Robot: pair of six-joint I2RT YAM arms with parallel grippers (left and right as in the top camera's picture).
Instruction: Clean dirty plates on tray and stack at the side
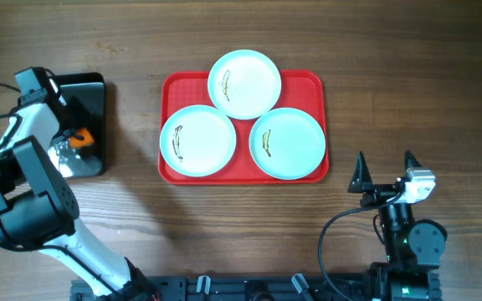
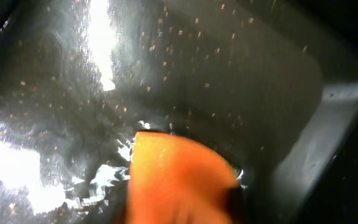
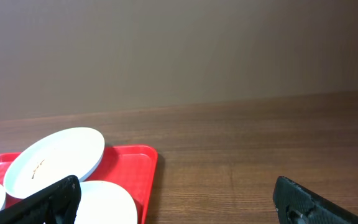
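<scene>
Tray (image 1: 176, 88): red, at the middle of the counter (image 1: 408, 67), somewhat toward the far edge, long side along that edge
Plates: three, all on the tray, none stacked; one at the tray's far edge (image 1: 243, 84), one at its near left corner (image 1: 197, 140), one at its near right corner (image 1: 287, 143)
Contact: far plate touching both near plates; looks tilted in the right wrist view (image 3: 55, 158)
Smears: thin dark and yellowish streaks left of centre on each plate
Black tray (image 1: 90, 92): near the counter's left edge, apart from the red tray, glossy and wet-looking
Orange piece (image 1: 80, 139): on the black tray, filling the lower middle of the left wrist view (image 2: 179, 180)
Left hand (image 1: 74, 142): down over the black tray, right at the orange piece; cannot tell whether clenched or released
Right hand (image 1: 385, 171): released, fingers spread wide, holding nothing, over the right part of the counter, beside the tray's near right corner
</scene>
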